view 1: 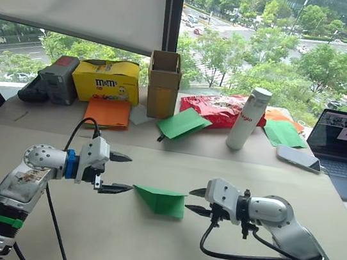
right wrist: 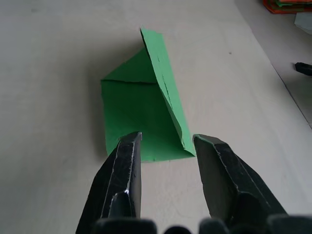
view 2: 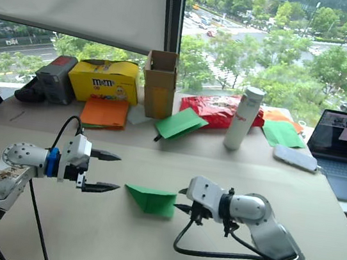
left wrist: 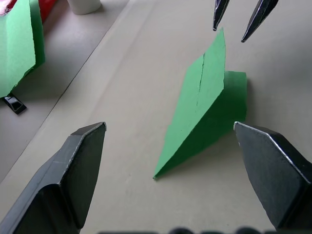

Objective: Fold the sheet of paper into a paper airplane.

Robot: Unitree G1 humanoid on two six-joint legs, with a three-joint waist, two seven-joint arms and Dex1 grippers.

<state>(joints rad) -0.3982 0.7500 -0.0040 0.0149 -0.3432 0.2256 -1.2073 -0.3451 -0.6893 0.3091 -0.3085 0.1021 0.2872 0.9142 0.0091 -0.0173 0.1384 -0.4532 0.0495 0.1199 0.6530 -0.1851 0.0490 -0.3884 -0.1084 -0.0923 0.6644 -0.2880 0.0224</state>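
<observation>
Beige tabletop point(view 1: 144, 249) by a window: the paper airplane point(view 1: 162, 201), a green pointed wedge already folded, lies between the left gripper point(view 1: 117, 173) and right gripper point(view 1: 197, 200), both parted and empty beside it. Any remaining step looks like wing shaping.

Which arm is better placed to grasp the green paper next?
Likely the right gripper: open, its fingertips sit at the paper airplane's wide end. The left gripper, also open, is slightly off the pointed tip.
</observation>
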